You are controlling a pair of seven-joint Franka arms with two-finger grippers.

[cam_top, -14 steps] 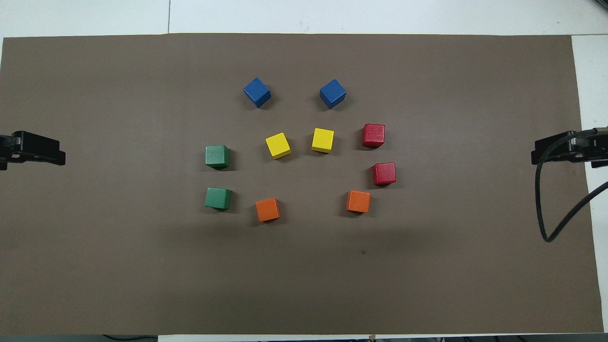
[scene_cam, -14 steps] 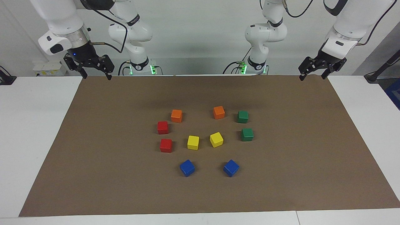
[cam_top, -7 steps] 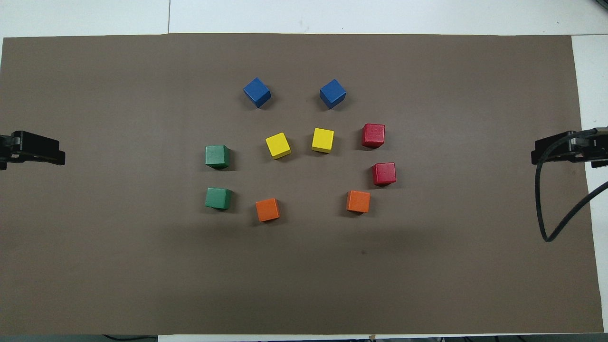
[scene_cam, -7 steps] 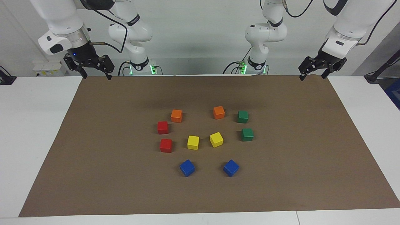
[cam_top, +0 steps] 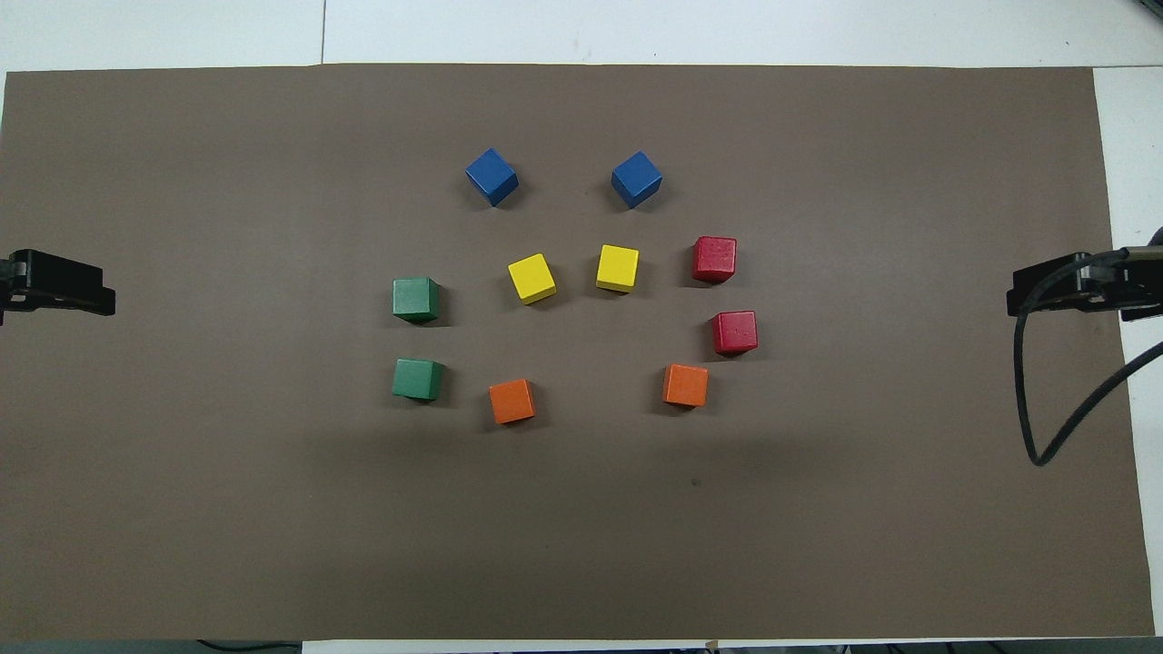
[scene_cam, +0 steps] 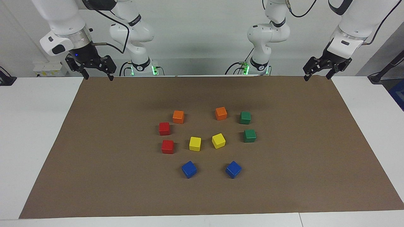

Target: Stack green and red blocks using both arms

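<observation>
Green blocks [scene_cam: 245, 117] [scene_cam: 249, 135] lie side by side toward the left arm's end of the cluster, one nearer the robots than the other; the red blocks [scene_cam: 164, 128] [scene_cam: 167, 146] mirror them toward the right arm's end. All four sit flat on the brown mat [scene_cam: 94, 157], apart from each other and from the orange, yellow and blue cubes between them — nothing is stacked yet.

Since a second ago no block has shifted. Only the arms have stirred: the left gripper [scene_cam: 318, 73] has edged slightly outward over its corner of the mat, and the right gripper [scene_cam: 96, 73] has drifted a touch inward over its own corner. Both hang in the air with fingers spread wide and empty.

I judge the task barely begun — these small moves look like the start of the reach, each arm toward the pair on its own end.
</observation>
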